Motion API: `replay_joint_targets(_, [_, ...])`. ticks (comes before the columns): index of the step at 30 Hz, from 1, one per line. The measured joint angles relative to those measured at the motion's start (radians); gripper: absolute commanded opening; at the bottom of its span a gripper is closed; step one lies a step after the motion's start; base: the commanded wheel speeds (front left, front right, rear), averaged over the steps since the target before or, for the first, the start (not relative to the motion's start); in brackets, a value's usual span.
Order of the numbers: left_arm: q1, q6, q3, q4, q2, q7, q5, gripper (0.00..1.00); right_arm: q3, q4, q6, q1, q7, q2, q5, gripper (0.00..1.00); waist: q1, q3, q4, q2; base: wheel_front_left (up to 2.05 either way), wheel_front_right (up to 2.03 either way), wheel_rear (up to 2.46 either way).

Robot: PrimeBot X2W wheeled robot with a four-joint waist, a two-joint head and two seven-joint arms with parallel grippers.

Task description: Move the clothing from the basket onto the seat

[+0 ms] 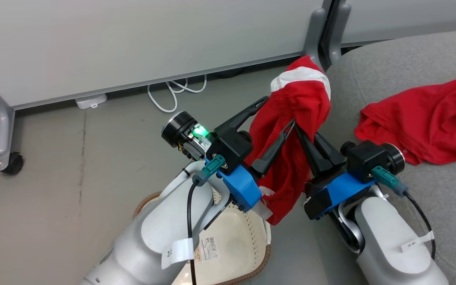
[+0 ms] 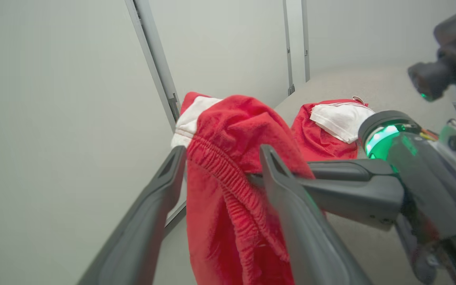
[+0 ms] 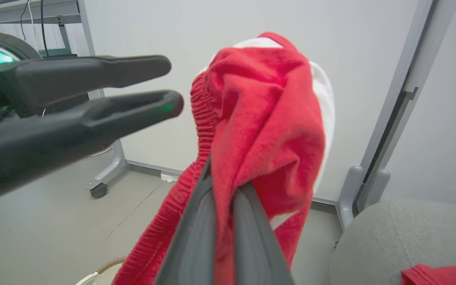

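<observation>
A bright red garment [image 1: 303, 103] with white trim and an elastic waistband hangs in the air between the basket and the seat. My right gripper [image 1: 297, 130] is shut on its fabric, with the fingers pinching a fold in the right wrist view [image 3: 228, 178]. My left gripper [image 1: 280, 110] stands open, its two fingers either side of the waistband [image 2: 222, 158]. A second red garment [image 1: 418, 122] with a white patch lies on the grey sofa [image 1: 410, 63]. The cream perforated basket [image 1: 247, 241] sits on the floor under my left forearm, its inside largely hidden.
White partition panels stand behind on grey legs, one with a caster [image 1: 12, 163] at the left. A white cable [image 1: 172, 93] and an adapter [image 1: 90, 101] lie on the grey floor by the panel. Another panel leg [image 1: 315, 35] stands close to the sofa's edge.
</observation>
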Motion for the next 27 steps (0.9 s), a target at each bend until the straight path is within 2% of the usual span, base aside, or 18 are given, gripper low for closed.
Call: replay_joint_targets(27, [0.001,0.0,-0.073,0.011,0.025,-0.001,0.005,1.0,-0.267,-0.109,0.0,0.118,0.0,0.004,-0.035,0.0,0.0,0.105,-0.313,0.0,0.0,0.0,0.0])
